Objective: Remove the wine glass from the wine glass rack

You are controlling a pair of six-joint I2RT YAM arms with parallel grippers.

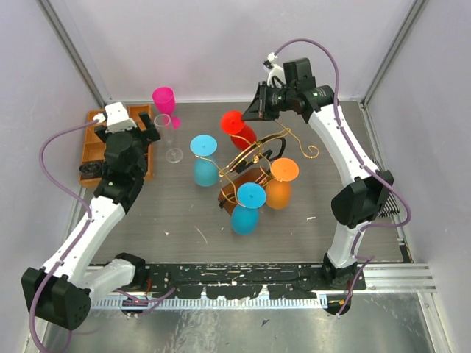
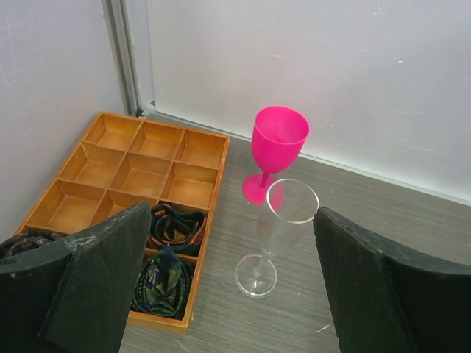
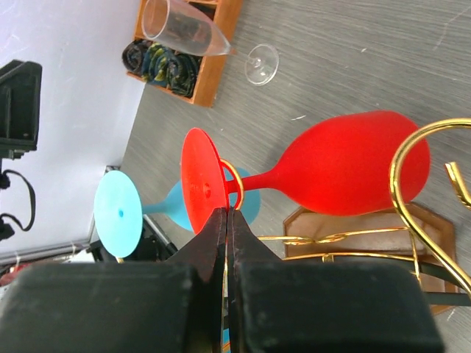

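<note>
Grasp step, I judge: right gripper (image 3: 227, 215), jaws shut, pinches the foot of the red wine glass (image 1: 237, 126) hanging at the rack's (image 1: 254, 156) far end; left gripper (image 2: 232, 220) gapes empty.

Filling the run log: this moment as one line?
left gripper: open, near clear glass | right gripper: shut on foot of red glass, holding it | red glass: hanging on rack
</note>
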